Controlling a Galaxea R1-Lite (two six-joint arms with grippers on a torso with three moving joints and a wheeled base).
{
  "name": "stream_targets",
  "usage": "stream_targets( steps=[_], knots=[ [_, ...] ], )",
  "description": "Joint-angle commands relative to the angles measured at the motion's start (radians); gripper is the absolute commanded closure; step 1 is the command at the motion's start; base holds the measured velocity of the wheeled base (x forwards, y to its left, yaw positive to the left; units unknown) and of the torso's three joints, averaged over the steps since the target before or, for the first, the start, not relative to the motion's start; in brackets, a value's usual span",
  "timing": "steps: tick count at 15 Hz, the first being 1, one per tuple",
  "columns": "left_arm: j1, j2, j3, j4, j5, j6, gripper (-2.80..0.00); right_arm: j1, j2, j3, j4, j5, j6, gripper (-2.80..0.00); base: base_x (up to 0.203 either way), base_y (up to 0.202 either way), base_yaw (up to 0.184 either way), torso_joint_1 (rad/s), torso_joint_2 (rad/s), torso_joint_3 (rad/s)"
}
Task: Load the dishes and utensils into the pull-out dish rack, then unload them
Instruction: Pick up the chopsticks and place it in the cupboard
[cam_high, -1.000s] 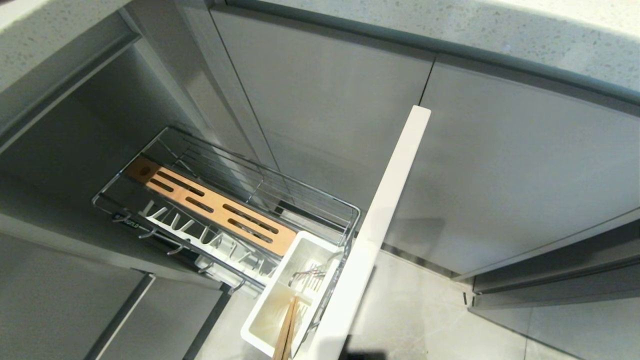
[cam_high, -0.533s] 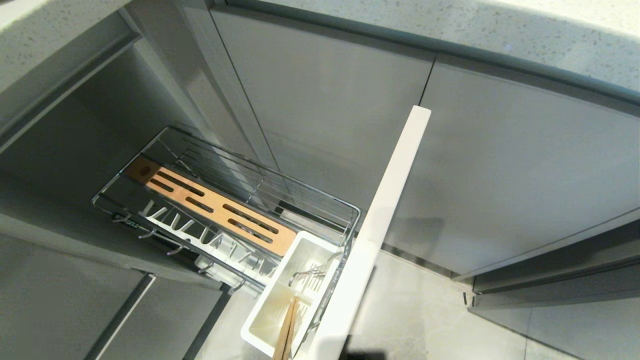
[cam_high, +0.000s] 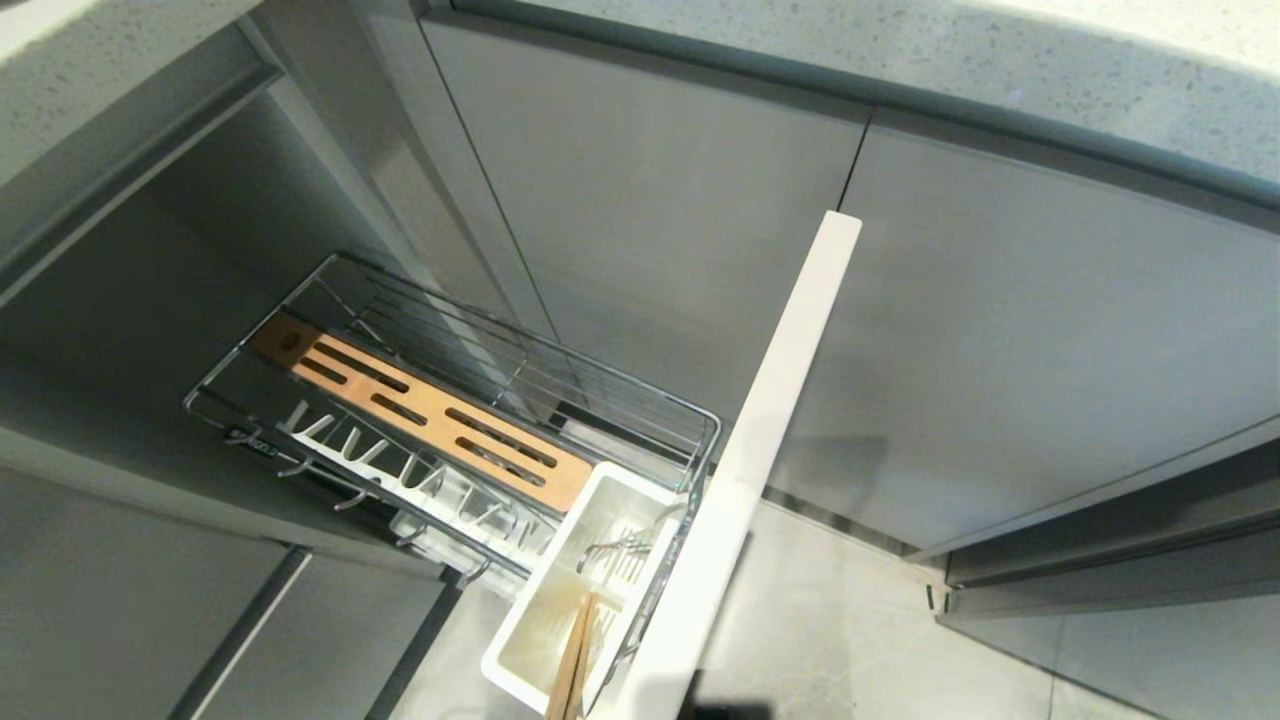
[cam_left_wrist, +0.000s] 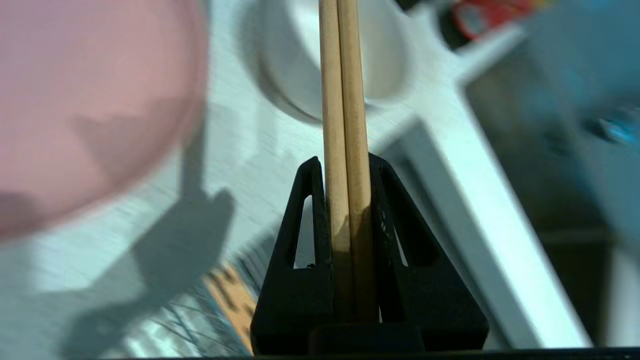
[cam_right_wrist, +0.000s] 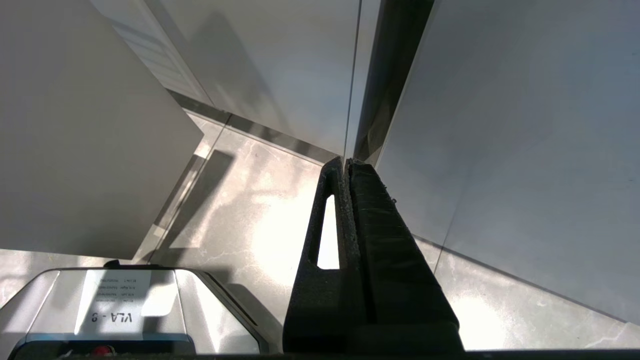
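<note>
Cabinets grey, floor pale marbled tile.

Pull-out dish rack extended; chopsticks in white utensil tub; wooden board bare.

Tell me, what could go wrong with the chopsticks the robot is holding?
The left pincer holds the chopsticks with a long part sticking out, so they might twist or slip. That free end points toward the bowl, close to the plate; a swing could bump either.
</note>
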Motion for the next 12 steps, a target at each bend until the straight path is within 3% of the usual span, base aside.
stream_targets(
  steps=[1, 6, 9, 12],
  knots=[
    [-0.129, -0.071, 0.004, 0.002, -0.012, -0.017, 0.0, 0.0, 0.001, 0.002, 0.0, 0.0, 0.0, 0.0, 0.0, 0.0, 0.0, 0.0, 0.0, 0.0],
    [-0.248, -0.139, 0.07, 0.01, -0.254, -0.028, 0.0, 0.0, 0.001, 0.002, 0.0, 0.0, 0.0, 0.0, 0.0, 0.0, 0.0, 0.0, 0.0, 0.0],
    [-0.297, -0.129, 0.101, 0.071, -0.342, -0.028, 0.0, 0.0, 0.001, 0.002, 0.0, 0.0, 0.0, 0.0, 0.0, 0.0, 0.0, 0.0, 0.0, 0.0],
    [-0.343, -0.115, 0.103, 0.18, -0.519, -0.022, 0.0, 0.0, 0.001, 0.002, 0.0, 0.0, 0.0, 0.0, 0.0, 0.0, 0.0, 0.0, 0.0, 0.0]
  ],
)
